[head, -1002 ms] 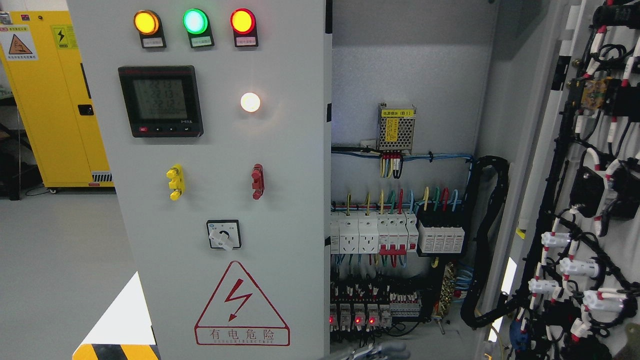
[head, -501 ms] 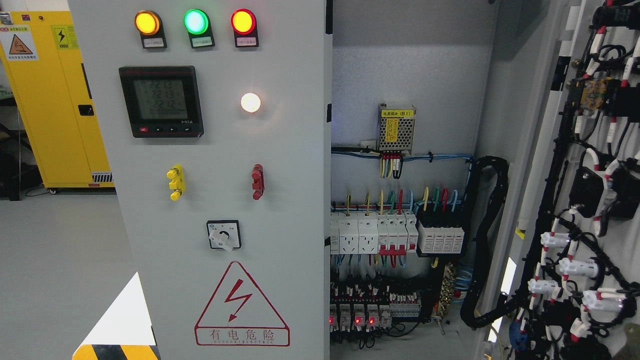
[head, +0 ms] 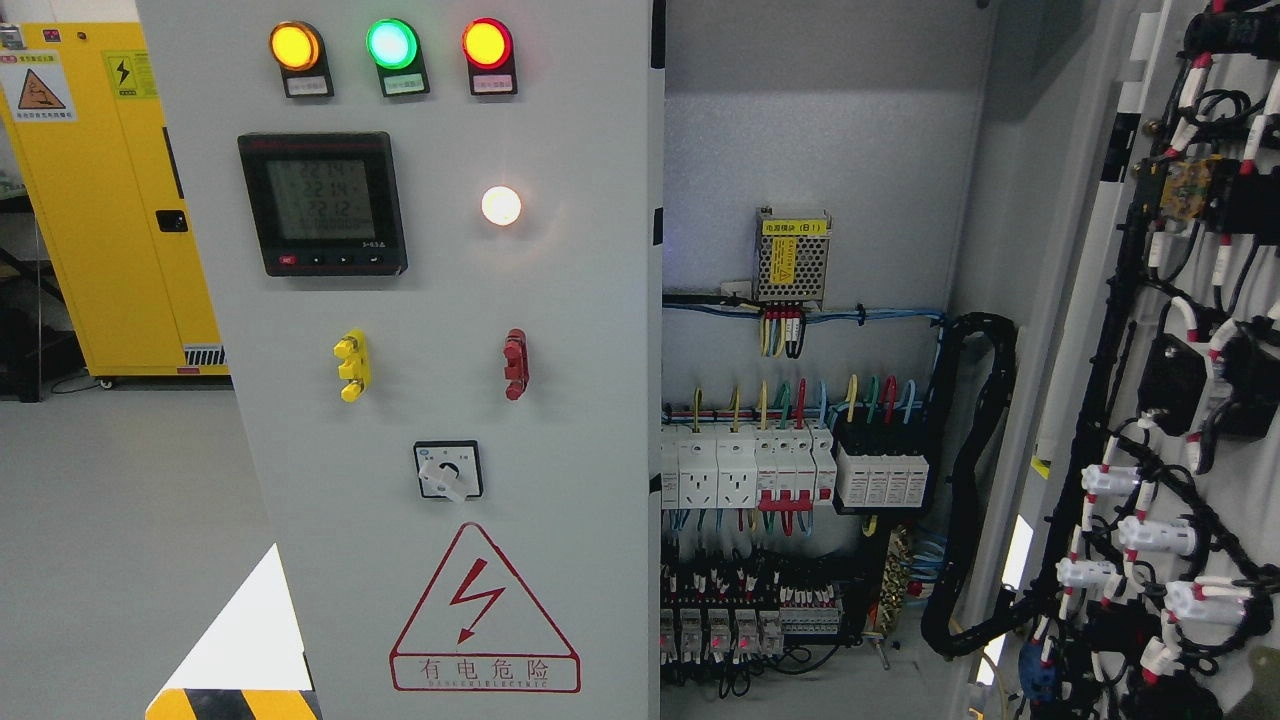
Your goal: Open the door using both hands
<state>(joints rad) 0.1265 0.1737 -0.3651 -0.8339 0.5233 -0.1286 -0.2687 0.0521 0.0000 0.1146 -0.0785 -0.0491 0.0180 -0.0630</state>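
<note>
Behind stands a yellow cabinet; the right door hangs open, the left door shut. Neither hand shows, so their state is unknowable; next the hands probably stay out of view.

left arm: not in the head view | left hand: not in the head view | right arm: not in the head view | right hand: not in the head view | pose and finger state: cannot be told, since no part of the robot's body shows
</note>
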